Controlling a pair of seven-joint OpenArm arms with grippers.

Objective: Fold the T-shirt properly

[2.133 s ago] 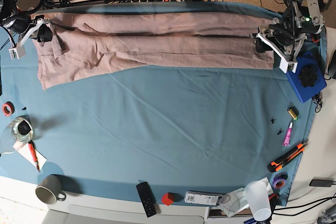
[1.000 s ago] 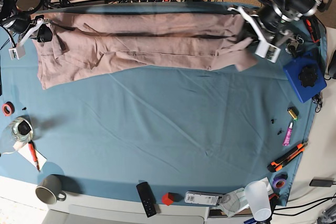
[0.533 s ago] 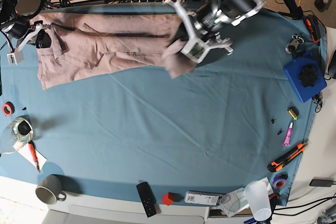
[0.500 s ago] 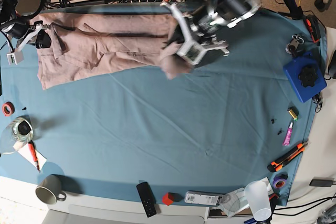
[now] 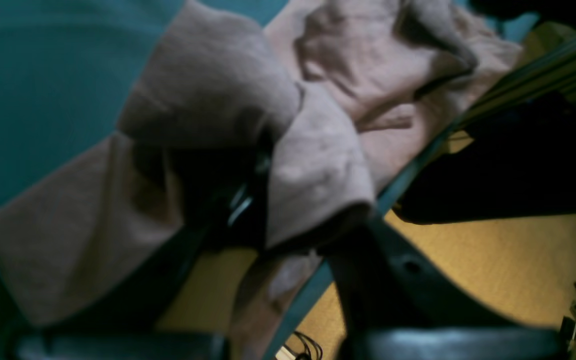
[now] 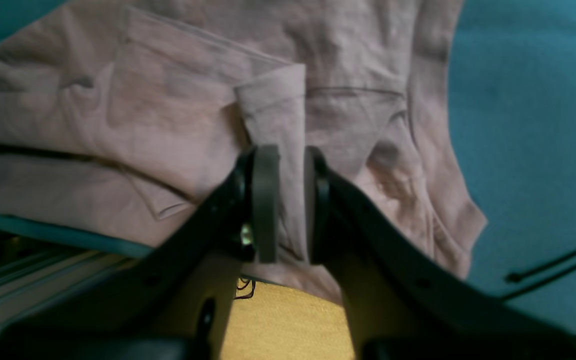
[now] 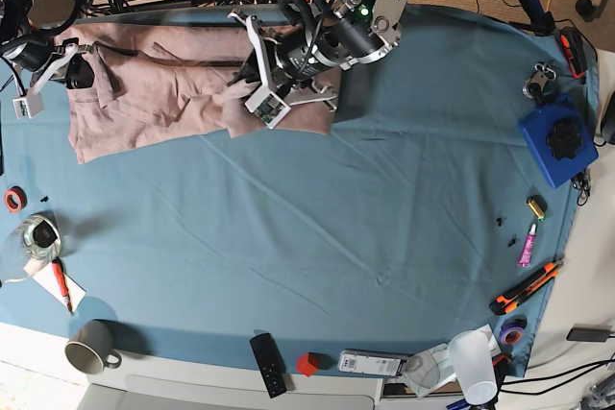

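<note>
The dusty-pink T-shirt (image 7: 154, 84) lies along the far edge of the teal table cloth (image 7: 317, 228), bunched toward the left. My left gripper (image 7: 255, 93) is shut on the T-shirt's right end and holds it doubled back over the middle of the garment. In the left wrist view the fabric (image 5: 208, 100) drapes over the gripper (image 5: 250, 200). My right gripper (image 7: 53, 69) is part open and empty above the shirt's left end at the table's far left. In the right wrist view a fold of the T-shirt (image 6: 278, 115) lies below the right gripper (image 6: 288, 205).
A blue box (image 7: 560, 146) stands at the right edge, with small tools (image 7: 524, 287) below it. A grey mug (image 7: 91, 345), a black remote (image 7: 268, 364) and a clear cup (image 7: 473, 362) line the near edge. A glass (image 7: 36, 235) and a red tape roll (image 7: 13, 200) sit at the left.
My left gripper has swept from the table's far right toward the left, carrying the shirt's end and doubling it over. The right gripper has stayed in place.
</note>
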